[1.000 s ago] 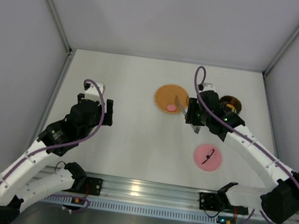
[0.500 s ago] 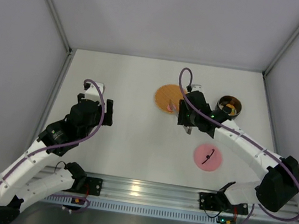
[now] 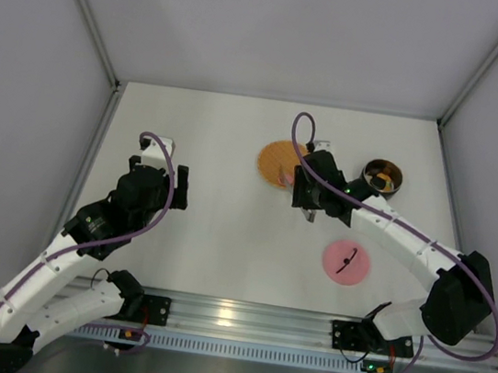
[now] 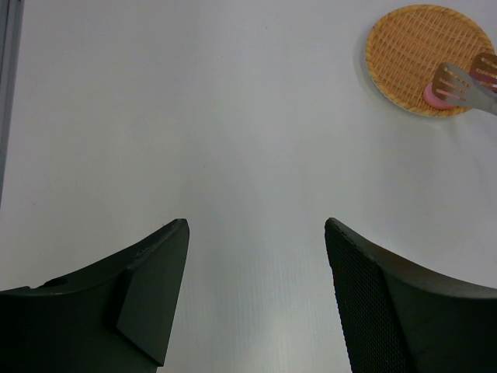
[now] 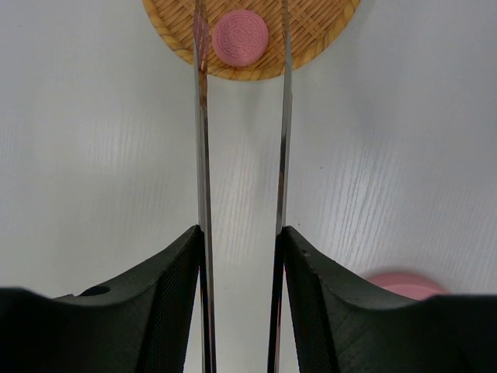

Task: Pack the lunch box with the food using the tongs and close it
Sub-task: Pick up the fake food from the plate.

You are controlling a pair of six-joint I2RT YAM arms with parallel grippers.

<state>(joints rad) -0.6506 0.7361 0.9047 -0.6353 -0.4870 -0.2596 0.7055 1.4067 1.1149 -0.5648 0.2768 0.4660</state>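
Right wrist view: right fingers clench the tongs, tips either side of a pink food piece on the mat; left fingers gape, empty; pink lid sits near, rightward; an off-centre squeeze could flick the round piece away.

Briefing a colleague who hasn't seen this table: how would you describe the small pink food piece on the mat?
Find the round woven orange-brown mat on the table's far half, left of the steel lunch box. The pink piece lies at its near edge, between the tongs' arms. It is far smaller than the pink lid, which lies on bare table.
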